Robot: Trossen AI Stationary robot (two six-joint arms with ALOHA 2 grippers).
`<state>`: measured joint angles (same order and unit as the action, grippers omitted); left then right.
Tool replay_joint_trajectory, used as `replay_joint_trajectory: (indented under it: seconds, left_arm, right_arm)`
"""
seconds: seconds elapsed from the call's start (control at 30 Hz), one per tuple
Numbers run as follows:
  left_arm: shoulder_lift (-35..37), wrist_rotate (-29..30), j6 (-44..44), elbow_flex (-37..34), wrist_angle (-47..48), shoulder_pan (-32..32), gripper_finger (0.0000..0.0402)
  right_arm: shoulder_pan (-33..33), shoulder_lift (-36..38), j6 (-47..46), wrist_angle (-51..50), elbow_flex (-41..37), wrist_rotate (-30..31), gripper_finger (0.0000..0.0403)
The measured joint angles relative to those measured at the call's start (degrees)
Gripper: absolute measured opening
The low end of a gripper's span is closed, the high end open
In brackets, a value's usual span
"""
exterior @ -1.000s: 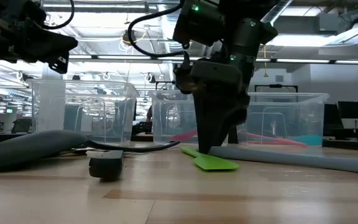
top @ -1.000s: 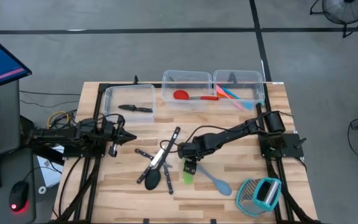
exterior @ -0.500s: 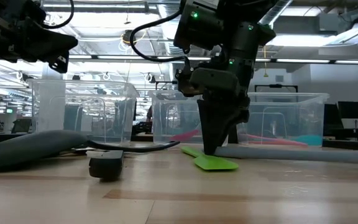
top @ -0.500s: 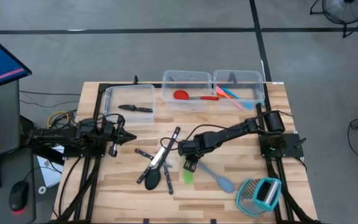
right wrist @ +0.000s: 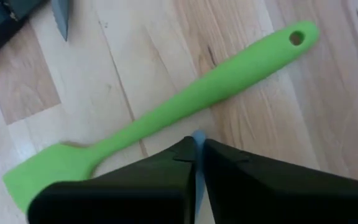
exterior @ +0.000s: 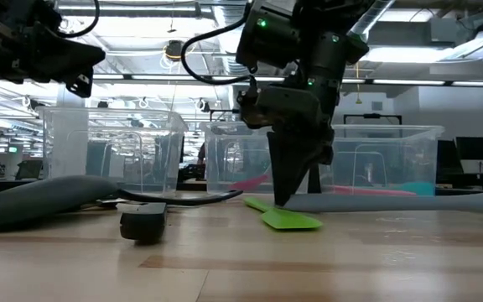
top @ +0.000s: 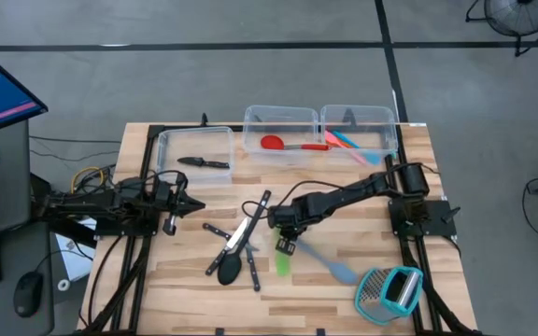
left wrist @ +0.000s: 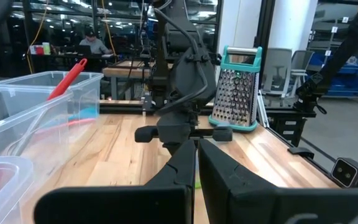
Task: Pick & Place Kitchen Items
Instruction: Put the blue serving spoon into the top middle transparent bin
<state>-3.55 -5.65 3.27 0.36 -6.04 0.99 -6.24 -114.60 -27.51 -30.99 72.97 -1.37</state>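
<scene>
My right gripper [top: 286,245] stands over the middle of the table, fingers pointing down, shut on the grey-blue spatula [top: 325,264]. A green spatula [right wrist: 166,112] lies flat on the wood right beside the fingers. To the left lie black-handled knives [top: 241,233] and a black spoon [top: 230,271]. A knife [top: 204,161] lies in the left bin, a red spoon [top: 292,144] in the middle bin, and coloured spatulas [top: 348,142] in the right bin. My left gripper [top: 199,207] waits shut at the table's left. My right gripper pinches the grey-blue spatula's handle near its free end [right wrist: 197,137] between its two fingers. Only a sliver of the handle shows between them. The fingers [exterior: 282,189] come from above, pointing down. The rest of the spatula [exterior: 409,201] stretches low along the table toward the right.
A teal-framed grater [top: 390,291] lies at the near right corner. Three clear bins [top: 283,126] line the far edge. Bare wood shows between the green spatula and the near edge.
My right gripper has shut its fingers on the grey-blue spatula's handle while staying over the same spot. The spatula's blade end has swung a little toward the far right.
</scene>
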Motion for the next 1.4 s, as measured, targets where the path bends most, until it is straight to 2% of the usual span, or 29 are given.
replay_joint_trajectory:
  seconds: [0.47, 0.63, 1.23, 1.4]
  left_arm:
    - [0.02, 0.0, 0.0, 0.0, -0.5, 0.0, 0.0002]
    - [0.01, 0.01, 0.01, 0.0, -0.5, 0.0, 0.0002]
    - [-1.56, 0.0, 0.0, -0.02, -1.21, 0.0, 0.0002]
    - [-2.1, 0.01, 0.0, -0.02, -1.47, 0.0, 0.0002]
  right_arm:
    - [0.13, 0.81, 0.66, -1.46, -0.02, 1.42, 0.0001]
    - [-0.48, 1.91, 2.27, -2.92, 1.44, 3.88, 0.0001]
    - [1.11, 13.17, 4.11, -1.41, 3.69, 9.65, 0.0]
    - [1.34, 16.49, 4.38, 0.27, 3.69, 13.09, 0.0]
